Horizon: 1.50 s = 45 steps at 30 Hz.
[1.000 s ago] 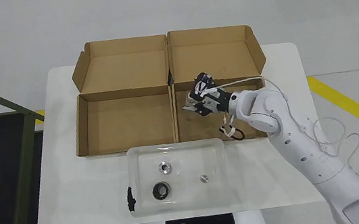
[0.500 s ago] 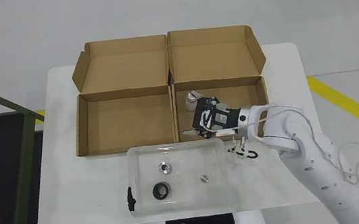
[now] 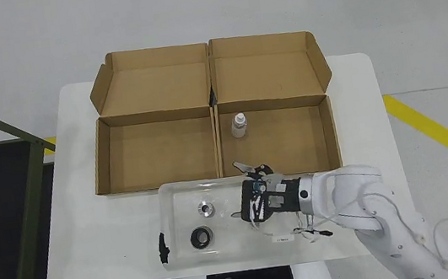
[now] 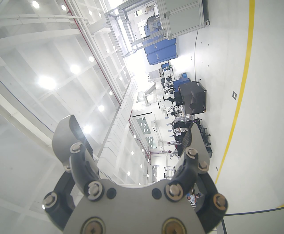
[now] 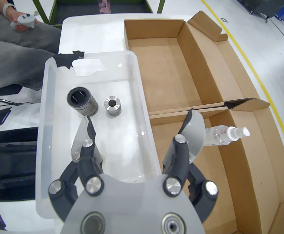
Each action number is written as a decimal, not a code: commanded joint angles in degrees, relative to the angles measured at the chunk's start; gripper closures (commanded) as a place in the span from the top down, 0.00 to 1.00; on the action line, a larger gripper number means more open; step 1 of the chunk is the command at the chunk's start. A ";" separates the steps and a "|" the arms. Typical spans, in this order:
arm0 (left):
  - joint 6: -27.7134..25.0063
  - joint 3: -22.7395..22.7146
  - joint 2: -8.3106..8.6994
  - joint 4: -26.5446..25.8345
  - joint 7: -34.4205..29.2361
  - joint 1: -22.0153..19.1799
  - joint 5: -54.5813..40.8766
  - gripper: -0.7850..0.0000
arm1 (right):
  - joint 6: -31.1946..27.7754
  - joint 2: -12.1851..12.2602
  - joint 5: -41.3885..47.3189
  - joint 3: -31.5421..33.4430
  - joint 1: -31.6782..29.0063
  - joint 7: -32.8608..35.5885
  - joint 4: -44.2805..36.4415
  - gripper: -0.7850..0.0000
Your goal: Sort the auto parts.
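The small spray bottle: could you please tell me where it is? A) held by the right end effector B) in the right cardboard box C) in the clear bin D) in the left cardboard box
B: the spray bottle sits inside the right cardboard box, apart from the open, empty right end effector.

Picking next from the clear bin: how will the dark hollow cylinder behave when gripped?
The dark hollow cylinder looks metal, so probably rigid and heavy for its size. It stands on end in the clear bin; if nudged over, its round side would likely roll. Its smooth wall may slip between the fingers.
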 commanded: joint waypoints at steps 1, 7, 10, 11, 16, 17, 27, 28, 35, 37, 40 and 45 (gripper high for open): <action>0.00 0.00 0.00 0.00 0.00 0.00 0.00 1.00 | -0.30 0.20 -0.69 -0.14 -0.83 0.83 -0.71 0.84; 0.00 0.00 0.00 0.00 0.00 0.00 0.00 1.00 | -1.34 0.79 -2.91 -0.91 -3.34 3.28 -2.39 0.82; 0.00 0.00 0.00 0.00 0.00 0.00 0.00 1.00 | -1.52 1.01 -3.73 -1.29 -3.98 4.26 -2.58 0.80; 0.00 0.00 0.00 0.00 0.00 0.00 0.00 1.00 | -1.61 1.08 -4.17 -1.47 -4.13 4.81 -2.62 0.80; 0.00 0.00 0.00 0.00 0.00 0.00 0.00 1.00 | -1.81 1.35 -6.82 -2.92 -4.61 7.61 -3.30 0.78; 0.00 0.00 0.00 0.00 0.00 0.00 0.00 1.00 | -1.72 1.38 -7.15 -3.23 -4.71 7.99 -3.36 0.79; 0.00 0.00 0.00 0.00 0.00 0.00 0.00 1.00 | -1.47 1.66 -9.46 -5.58 -4.80 11.03 -1.99 0.79; 0.00 0.00 0.00 0.00 0.00 0.00 0.00 1.00 | -1.49 1.68 -9.65 -5.79 -4.78 11.31 -1.83 0.79; 0.00 0.00 0.00 0.00 0.00 0.00 0.00 1.00 | -0.45 1.65 -10.86 -7.74 -4.43 13.28 -0.61 0.76; 0.00 0.00 0.00 0.00 0.00 0.00 0.00 1.00 | -0.45 1.59 -11.05 -8.52 -4.14 13.80 -0.21 0.76; 0.00 0.00 0.00 0.00 0.00 0.00 0.00 1.00 | -0.13 1.50 -11.64 -9.47 -3.51 14.78 0.25 0.73; 0.00 0.00 0.00 0.00 0.00 0.00 0.00 1.00 | 0.47 1.36 -12.53 -10.78 -2.49 16.12 0.70 0.58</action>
